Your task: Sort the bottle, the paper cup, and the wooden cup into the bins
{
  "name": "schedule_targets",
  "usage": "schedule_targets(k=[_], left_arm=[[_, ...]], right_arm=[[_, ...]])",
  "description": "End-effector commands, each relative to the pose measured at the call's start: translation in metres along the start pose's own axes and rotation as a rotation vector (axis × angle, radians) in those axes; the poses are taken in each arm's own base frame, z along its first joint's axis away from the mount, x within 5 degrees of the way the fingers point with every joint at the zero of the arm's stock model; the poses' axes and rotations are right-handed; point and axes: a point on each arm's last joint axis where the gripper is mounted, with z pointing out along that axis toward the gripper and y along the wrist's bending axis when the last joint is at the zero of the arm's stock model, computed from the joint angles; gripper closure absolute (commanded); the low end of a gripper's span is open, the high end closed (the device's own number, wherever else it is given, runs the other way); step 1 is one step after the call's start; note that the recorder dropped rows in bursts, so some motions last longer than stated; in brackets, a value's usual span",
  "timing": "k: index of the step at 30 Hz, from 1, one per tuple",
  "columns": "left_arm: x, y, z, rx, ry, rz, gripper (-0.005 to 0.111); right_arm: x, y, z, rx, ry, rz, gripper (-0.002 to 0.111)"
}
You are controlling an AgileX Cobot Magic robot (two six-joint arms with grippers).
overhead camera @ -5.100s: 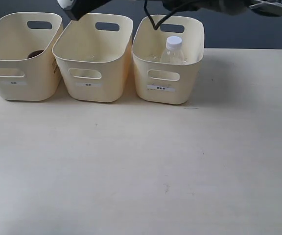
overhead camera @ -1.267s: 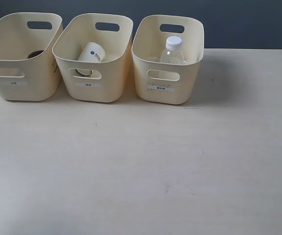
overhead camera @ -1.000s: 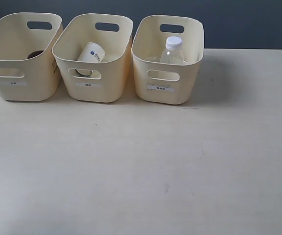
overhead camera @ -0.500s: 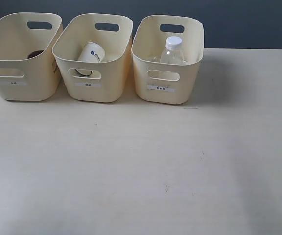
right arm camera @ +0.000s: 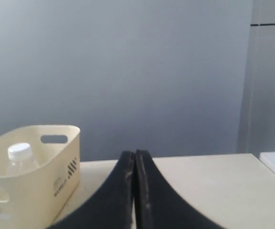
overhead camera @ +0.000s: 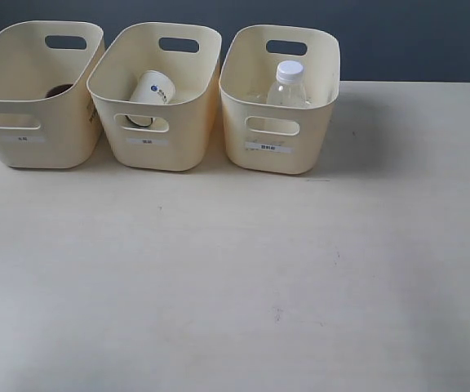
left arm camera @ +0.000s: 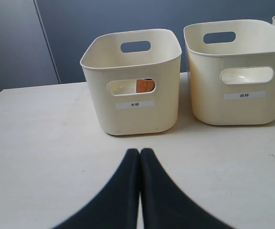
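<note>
Three cream bins (overhead camera: 280,155) in a row on a table (overhead camera: 235,278).
Left holds the wooden cup (overhead camera: 56,91), middle the tipped paper cup (overhead camera: 149,91), right the upright bottle (overhead camera: 288,85); the paper cup went in lately. Left gripper (left arm camera: 139,153) and right gripper (right arm camera: 134,155) are pressed closed, empty.

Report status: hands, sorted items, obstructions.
Left hand shut, empty; right hand shut, empty. Clear plastic bottle, white paper cup, brown wooden cup each in a cream plastic bin. Nothing obstructing.

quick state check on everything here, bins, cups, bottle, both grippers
left bin: upright, holds the wooden cup
middle bin: upright, holds the paper cup, tipped over
right bin: upright, holds the bottle, standing, capped
left gripper: shut, empty
right gripper: shut, empty
</note>
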Motion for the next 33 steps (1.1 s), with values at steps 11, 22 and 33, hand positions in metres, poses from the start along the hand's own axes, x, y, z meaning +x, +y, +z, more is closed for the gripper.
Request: schedule_targets(k=[11, 22, 33], left_arm=[[-0.002, 0.0, 0.0, 0.001, -0.013, 0.0, 0.107], [-0.002, 0.0, 0.0, 0.001, -0.013, 0.0, 0.107], [-0.002, 0.0, 0.0, 0.001, -0.013, 0.0, 0.107]], right_arm=[[0.036, -0.003, -0.014, 0.026, 0.04, -0.056, 0.108], [0.042, -0.004, -0.017, 0.029, 0.063, -0.065, 0.108], [0.042, -0.004, -0.017, 0.029, 0.063, -0.065, 0.108]])
